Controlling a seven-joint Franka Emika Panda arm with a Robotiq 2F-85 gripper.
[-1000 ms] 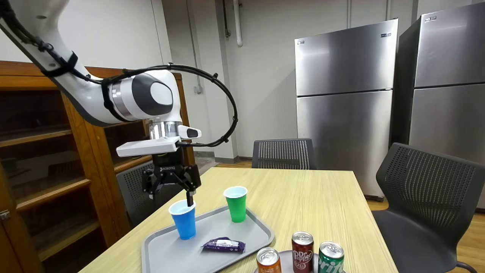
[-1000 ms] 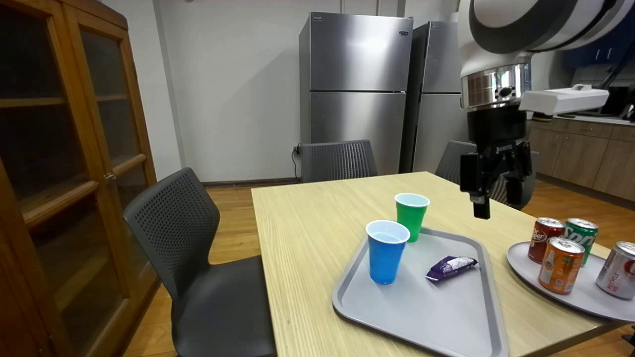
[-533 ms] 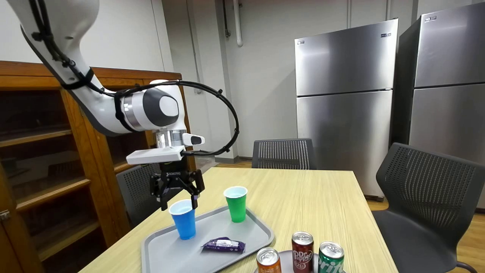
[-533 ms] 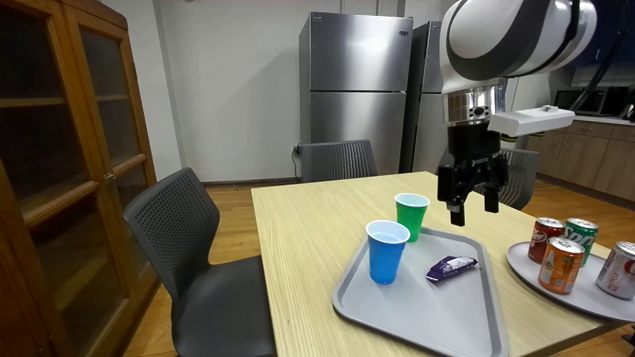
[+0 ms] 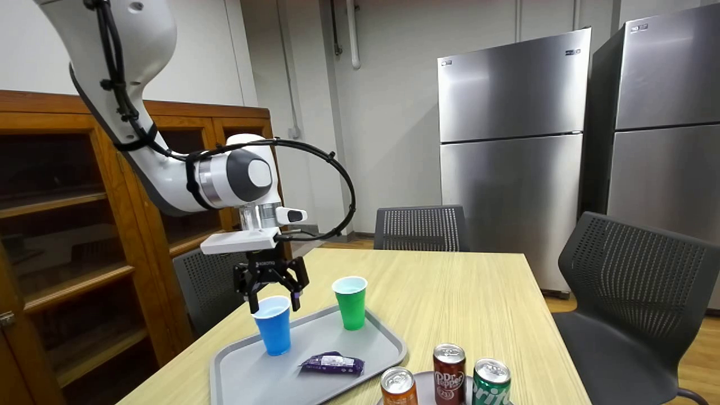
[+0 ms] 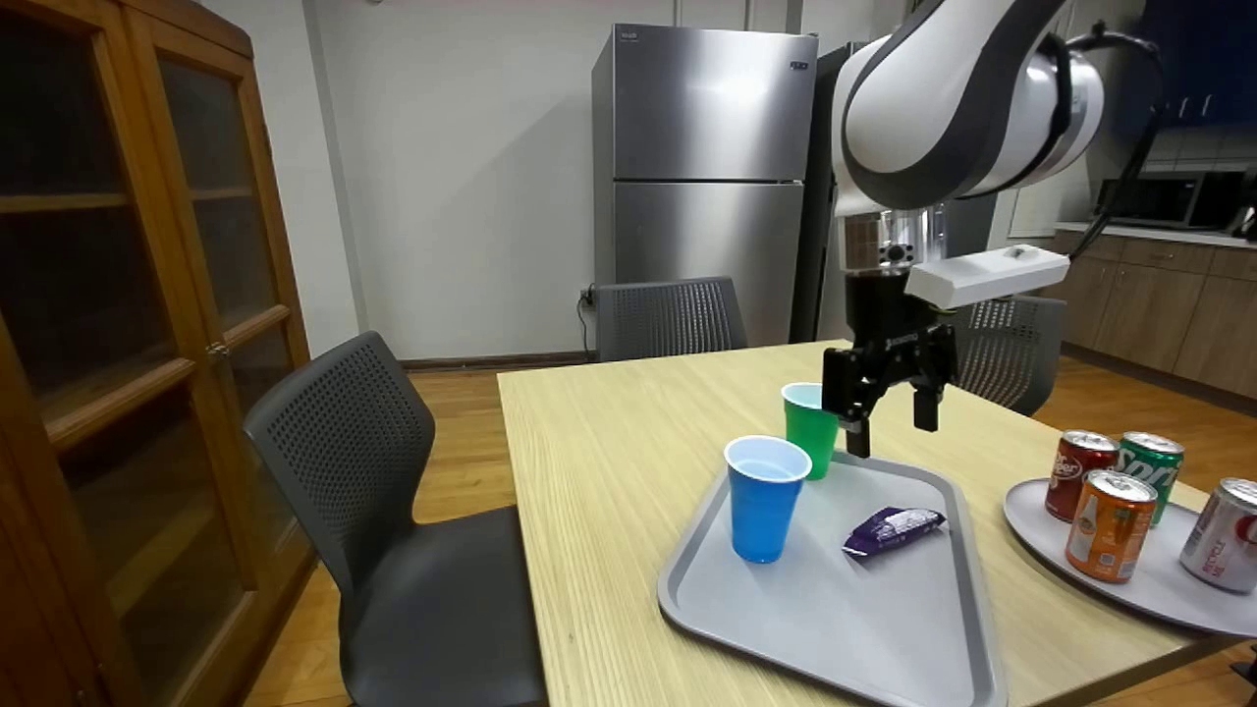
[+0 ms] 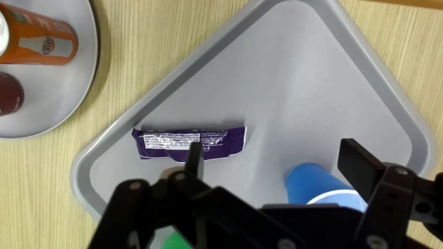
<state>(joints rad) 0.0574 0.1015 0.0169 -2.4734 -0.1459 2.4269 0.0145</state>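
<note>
The purple packet [image 7: 187,136] lies on the grey tray [image 7: 311,86]; in the wrist view it is a little left of the middle of the frame, with its white printed label turned up. The fingers [image 7: 358,164] come into this same view from the bottom. They are spread wide, with a large gap between them, and they hold nothing. The tip at the left side of the gap covers a small part of the packet from sight, but in both exterior views the fingers hang in the air, apart from it.

The blue cup [image 7: 313,186] stands upright on the tray and appears at the lower right of the wrist view, partly hidden. The green cup [image 5: 351,306] is also upright, near the upper corner of the tray, to the right of the blue one in an exterior view.

Near the tray, on the same pale table [image 5: 450,281], is a round grey plate [image 7: 55,90]. At the right of the frame in an exterior view, it carries an orange can [image 6: 1110,530], a dark red can [image 6: 1078,476], a green can [image 6: 1154,462] and a silver can [image 6: 1223,540]. Farther out, a dark chair [image 6: 393,550] is at lower left, a wooden cabinet [image 6: 147,393] at the left edge, and a steel fridge [image 6: 707,196] at upper middle.
</note>
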